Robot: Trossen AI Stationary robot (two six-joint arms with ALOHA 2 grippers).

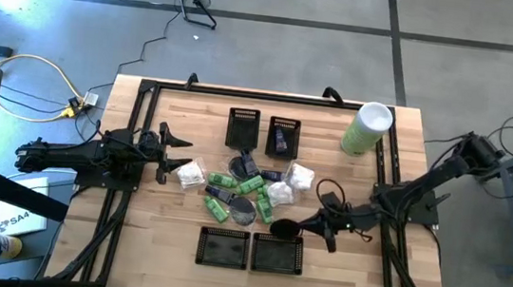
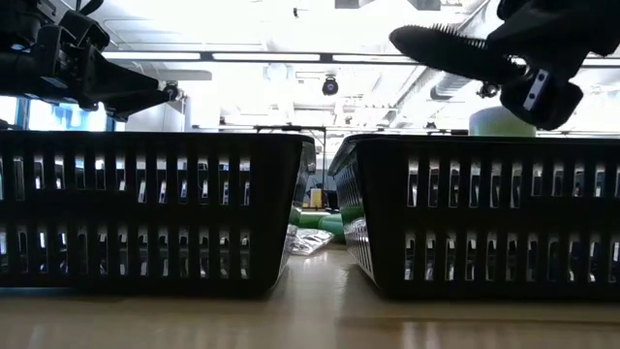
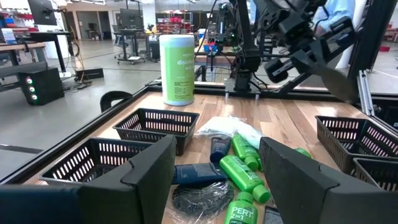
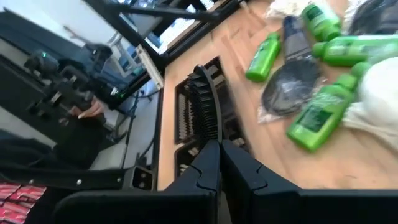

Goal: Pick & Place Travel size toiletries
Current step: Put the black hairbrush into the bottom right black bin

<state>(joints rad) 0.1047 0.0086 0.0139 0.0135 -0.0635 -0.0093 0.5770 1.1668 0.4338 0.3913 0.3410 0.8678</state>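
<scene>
The toiletries lie in a pile (image 1: 247, 186) at mid-table: green bottles (image 3: 239, 174), white packets (image 1: 191, 172), a dark tube (image 3: 198, 173) and a grey disc (image 1: 244, 211). My left gripper (image 1: 175, 149) is open and hovers just left of the pile; in its wrist view the fingers (image 3: 149, 171) stand wide apart. My right gripper (image 1: 305, 227) is shut on a black toothed comb-like piece (image 1: 284, 230) just past the far edge of the near-right basket (image 1: 278, 253). The low view shows that piece (image 2: 441, 47) higher than the basket rim (image 2: 484, 141). My right gripper pinches the black toothed piece by one end (image 4: 211, 140) between its two fingers. The fingers come nearly level from the table's right, and the piece runs on along them past the fingertips. It is lifted clear, higher than the near-right basket's rim.
Two black mesh baskets stand at the far side (image 1: 243, 128), one with a dark blue item (image 1: 281, 141) inside. Another two stand at the near edge (image 1: 224, 247). A tall pale-green cylinder with a white lid (image 1: 367, 128) is at the far right. A black frame rims the table.
</scene>
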